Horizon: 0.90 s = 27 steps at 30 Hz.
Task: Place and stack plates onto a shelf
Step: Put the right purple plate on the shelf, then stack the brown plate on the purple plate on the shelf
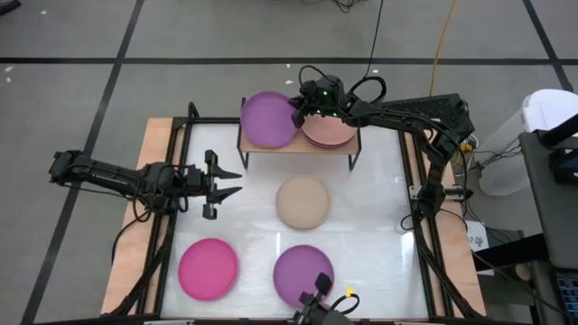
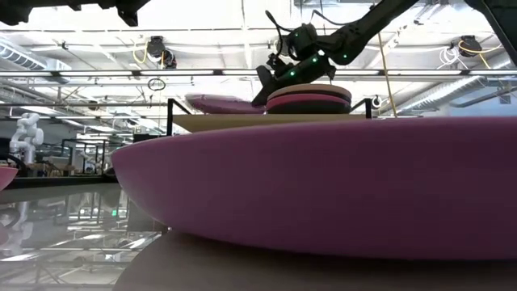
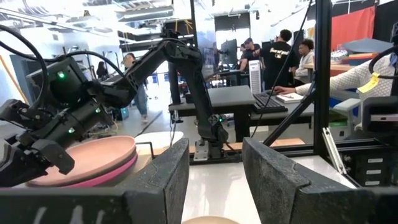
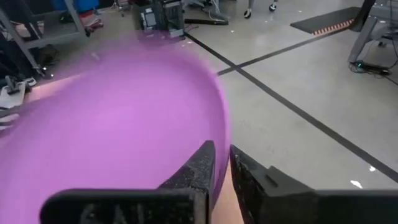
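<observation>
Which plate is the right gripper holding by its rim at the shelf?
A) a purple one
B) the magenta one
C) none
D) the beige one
A: the right gripper pinches the rim of the purple plate on the shelf, beside a pink stack; the beige plate lies on the table.

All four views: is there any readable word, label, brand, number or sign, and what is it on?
None can be read.
White tag at the table's right edge: print too small.
Raised lettering on the right gripper's body: blurred, unreadable.
Yellow tag in the left wrist view: no legible text.
</observation>
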Motion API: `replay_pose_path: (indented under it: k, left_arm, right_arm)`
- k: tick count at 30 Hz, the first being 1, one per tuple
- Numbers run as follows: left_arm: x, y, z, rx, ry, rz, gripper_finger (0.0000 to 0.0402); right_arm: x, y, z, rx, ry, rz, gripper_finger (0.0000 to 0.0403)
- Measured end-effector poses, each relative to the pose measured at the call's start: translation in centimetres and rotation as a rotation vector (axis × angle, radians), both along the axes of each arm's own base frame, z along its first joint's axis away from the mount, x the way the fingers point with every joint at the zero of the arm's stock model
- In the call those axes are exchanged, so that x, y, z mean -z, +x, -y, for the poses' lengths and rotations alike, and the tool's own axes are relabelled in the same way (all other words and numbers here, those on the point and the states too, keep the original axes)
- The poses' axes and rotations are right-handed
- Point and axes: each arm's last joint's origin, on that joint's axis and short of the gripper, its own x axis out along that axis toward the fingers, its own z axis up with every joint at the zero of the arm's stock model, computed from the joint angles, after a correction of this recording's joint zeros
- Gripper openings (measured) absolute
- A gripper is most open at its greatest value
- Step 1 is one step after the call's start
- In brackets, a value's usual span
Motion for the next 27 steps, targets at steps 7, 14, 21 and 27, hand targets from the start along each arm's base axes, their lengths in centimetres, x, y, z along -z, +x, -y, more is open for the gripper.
replay_pose_path:
  k: [7, 14, 21, 27]
  left_arm:
    - [0.0, 0.0, 0.0, -0.001, 0.004, 0.000, 0.0156]
    - [0.0, 0.0, 0.0, -0.001, 0.007, -0.005, 0.0156]
    - [0.3, 0.1, 0.0, -0.011, 0.018, -0.035, 0.0156]
    - [1.3, 1.9, 0.4, -0.102, 0.065, -0.282, 0.0156]
  right_arm:
    - [0.0, 0.0, 0.0, 0.001, 0.001, 0.000, 0.0040]
    - [-0.9, -0.2, -0.3, -0.008, -0.013, 0.027, 0.0040]
    - [-6.8, -1.7, -3.5, -0.133, -0.127, 0.137, 0.0040]
    - [-12.3, -4.7, -9.1, -0.280, -0.240, 0.144, 0.0041]
